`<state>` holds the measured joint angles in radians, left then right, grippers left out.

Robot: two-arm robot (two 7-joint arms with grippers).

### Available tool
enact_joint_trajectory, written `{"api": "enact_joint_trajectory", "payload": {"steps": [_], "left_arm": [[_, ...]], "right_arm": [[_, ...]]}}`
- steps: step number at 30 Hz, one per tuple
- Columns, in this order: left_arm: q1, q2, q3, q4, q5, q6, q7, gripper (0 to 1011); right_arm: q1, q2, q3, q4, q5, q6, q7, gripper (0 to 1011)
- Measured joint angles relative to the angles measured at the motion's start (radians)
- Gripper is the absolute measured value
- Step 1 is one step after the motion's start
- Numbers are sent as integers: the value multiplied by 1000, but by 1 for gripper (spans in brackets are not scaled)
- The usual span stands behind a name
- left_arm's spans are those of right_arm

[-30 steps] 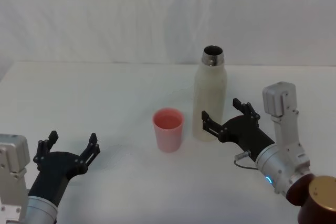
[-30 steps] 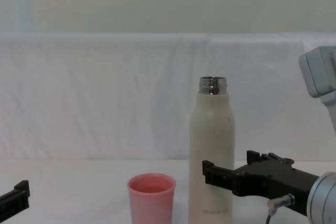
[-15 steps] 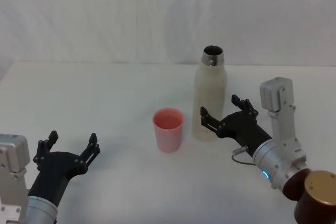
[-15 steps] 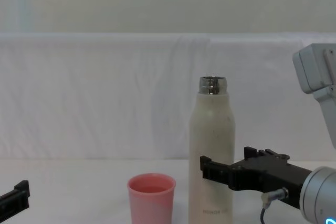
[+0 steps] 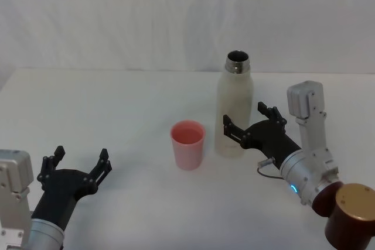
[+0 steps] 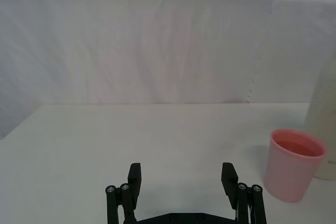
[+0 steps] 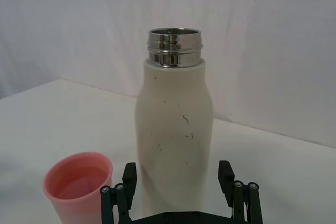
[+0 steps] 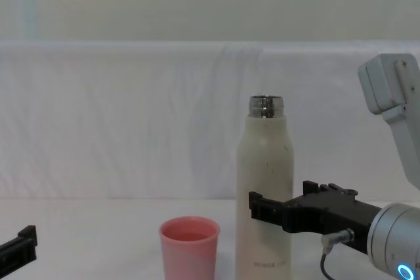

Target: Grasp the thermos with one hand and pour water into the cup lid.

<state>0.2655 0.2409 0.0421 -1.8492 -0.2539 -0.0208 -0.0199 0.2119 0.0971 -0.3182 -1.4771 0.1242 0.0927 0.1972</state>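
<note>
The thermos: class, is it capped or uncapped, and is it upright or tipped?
Uncapped and upright. The thermos shows a bare threaded steel neck with an open mouth and stands straight on the table.

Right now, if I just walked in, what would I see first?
Probably the tall cream-white thermos, lid off, standing near the middle of the white table. The right gripper reaches around its lower body, fingers open. A small pink cup lid stands just to the thermos's left, and the left gripper waits open near the table's front.

Cup lid close beside thermos; tabletop left open.
</note>
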Motion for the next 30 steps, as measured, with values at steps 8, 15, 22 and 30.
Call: {"api": "enact_joint_trajectory", "payload": {"steps": [8,15,22,30], "left_arm": [[0,0,0,0,0,0,0,1001],[0,0,0,0,0,0,0,1001],[0,0,0,0,0,0,0,1001],[0,0,0,0,0,0,0,1001]], "right_arm": [[16,-6,1,18,-2,2,0,1001],[36,-12,0,40,-5,7,0,1001],[53,-18,-3,58,-9,9,1,1001],[65,-26,-6,72,-11,9,1,1001]]}}
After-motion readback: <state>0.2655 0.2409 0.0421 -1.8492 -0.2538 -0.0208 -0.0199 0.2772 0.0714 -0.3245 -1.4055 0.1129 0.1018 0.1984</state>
